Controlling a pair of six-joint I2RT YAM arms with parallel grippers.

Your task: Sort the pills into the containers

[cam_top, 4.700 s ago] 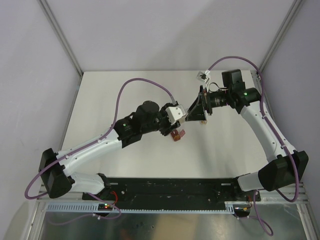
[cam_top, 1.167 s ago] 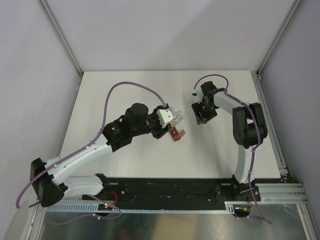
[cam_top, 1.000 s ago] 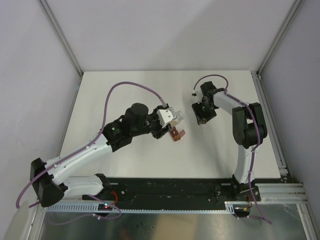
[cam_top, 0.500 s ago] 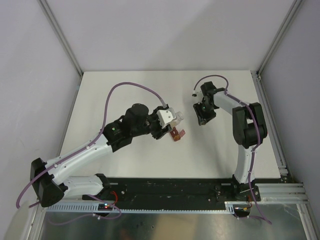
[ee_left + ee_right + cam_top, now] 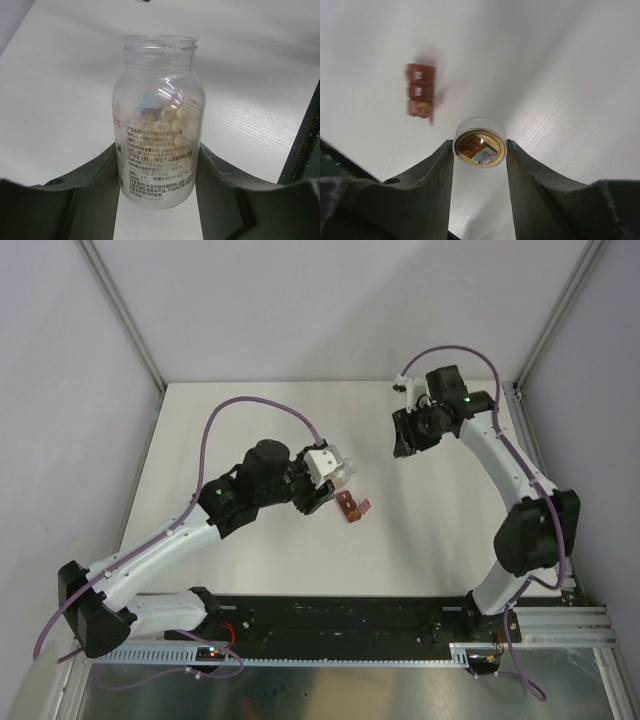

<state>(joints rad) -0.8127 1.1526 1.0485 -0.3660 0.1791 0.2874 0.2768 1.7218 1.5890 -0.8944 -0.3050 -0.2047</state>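
Two firm pinches: your right gripper (image 5: 480, 150) has just picked the cap (image 5: 480, 146) up off the table, and the pill bottle (image 5: 159, 100) clamped in your left gripper (image 5: 157, 172) is open, its pills (image 5: 165, 120) ready for the red containers (image 5: 352, 507) just beside those fingers.

Locate the clear bottle (image 5: 159, 125): its mouth is uncovered, and a printed text label covers its lower half. Locate the round cap (image 5: 480, 142): clear rim, gold-coloured inner face. Behind both you see the white tabletop (image 5: 430, 530), enclosed by grey walls (image 5: 320, 310).
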